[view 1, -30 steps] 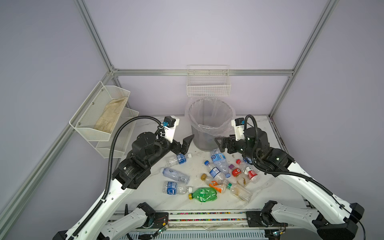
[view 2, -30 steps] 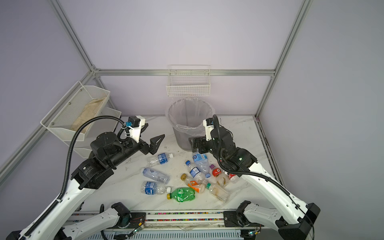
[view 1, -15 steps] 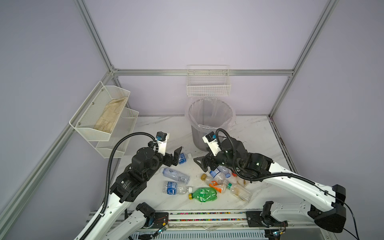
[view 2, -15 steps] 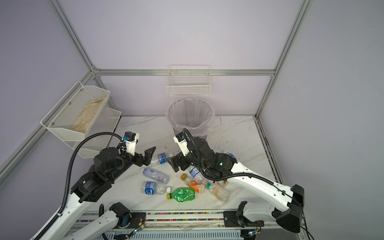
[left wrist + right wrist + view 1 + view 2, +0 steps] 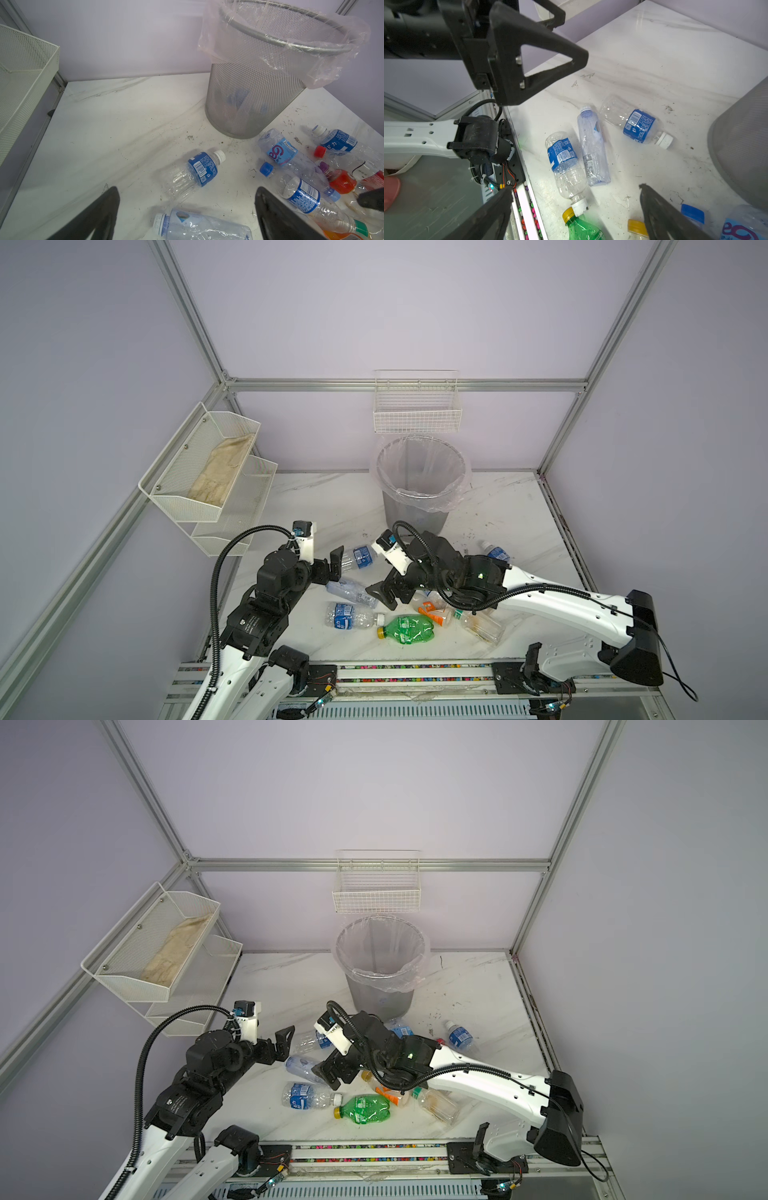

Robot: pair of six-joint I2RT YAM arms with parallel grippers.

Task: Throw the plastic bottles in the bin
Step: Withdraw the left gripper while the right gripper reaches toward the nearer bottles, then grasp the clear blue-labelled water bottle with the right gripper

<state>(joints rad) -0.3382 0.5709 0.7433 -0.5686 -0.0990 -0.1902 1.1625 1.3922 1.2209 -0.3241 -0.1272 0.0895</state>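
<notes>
Currently: plastic bottles (image 5: 347,616), a scatter lying flat on the marbled table (image 5: 324,497) in front of the bin (image 5: 415,516).
- **Look:** mostly clear and crumpled, with blue barcoded labels and white or blue caps. One green bottle (image 5: 407,628) has a yellow cap.
- **Writing:** the pale blue label (image 5: 281,152) nearest the bin bears large pink lettering, unreadable. Other print is too small.
- **Bin:** grey mesh, clear liner over the rim, bluish shapes showing through its wall.
- **Tools:** left gripper (image 5: 332,566) and right gripper (image 5: 381,596) are both spread wide and empty, above bottles before the bin.

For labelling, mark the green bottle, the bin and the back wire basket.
green bottle (image 5: 409,629): a top view, mid body
bin (image 5: 249,99): left wrist view, mesh wall
back wire basket (image 5: 417,420): a top view, front grid
</notes>
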